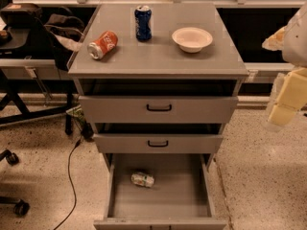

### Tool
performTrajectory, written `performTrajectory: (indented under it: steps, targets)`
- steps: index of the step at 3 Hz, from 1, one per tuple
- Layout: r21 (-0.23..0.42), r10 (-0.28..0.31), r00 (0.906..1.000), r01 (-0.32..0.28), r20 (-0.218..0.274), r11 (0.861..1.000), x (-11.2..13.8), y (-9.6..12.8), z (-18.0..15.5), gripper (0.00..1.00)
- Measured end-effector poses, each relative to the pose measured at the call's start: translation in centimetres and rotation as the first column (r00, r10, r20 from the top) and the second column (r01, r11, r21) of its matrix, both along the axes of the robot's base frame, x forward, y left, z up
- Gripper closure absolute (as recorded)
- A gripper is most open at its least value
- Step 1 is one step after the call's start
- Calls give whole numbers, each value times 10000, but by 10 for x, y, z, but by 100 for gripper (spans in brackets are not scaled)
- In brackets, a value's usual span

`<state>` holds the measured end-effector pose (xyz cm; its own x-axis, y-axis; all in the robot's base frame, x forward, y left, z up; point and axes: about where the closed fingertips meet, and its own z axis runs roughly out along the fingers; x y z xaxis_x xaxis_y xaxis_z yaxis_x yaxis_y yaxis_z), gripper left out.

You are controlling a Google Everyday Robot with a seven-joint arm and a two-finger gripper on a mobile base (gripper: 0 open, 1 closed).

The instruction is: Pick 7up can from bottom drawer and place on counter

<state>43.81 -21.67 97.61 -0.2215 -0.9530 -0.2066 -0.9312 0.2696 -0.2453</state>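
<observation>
The 7up can [143, 179], pale silver with green marks, lies on its side on the grey floor of the bottom drawer [192, 195], which is pulled wide open. The counter [163, 56] is the grey top of the cabinet. My gripper [283, 110] hangs at the far right edge of the camera view, higher than the upper drawers. It is well to the right of the cabinet and far above the can, holding nothing that I can see.
On the counter an orange can [102, 45] lies on its side, a dark blue can [143, 23] stands upright and a white bowl [192, 39] sits to the right. Both upper drawers [158, 108] stand slightly out. A chair base and a cable [69, 176] are at left.
</observation>
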Motion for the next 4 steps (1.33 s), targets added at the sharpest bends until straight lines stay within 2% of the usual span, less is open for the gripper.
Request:
performTrajectory:
  steps: [1, 2, 3, 4]
  targets:
    - [2, 1, 10000, -1, 2, 10000, 0, 0, 0, 0]
    - [659, 242, 9992, -262, 309, 9975, -1, 2, -13, 0]
    - [1419, 778, 9956, -846, 523, 9863, 1, 6, -27, 0]
    - [2041, 625, 9960, -744, 638, 9761, 8, 8, -53, 0]
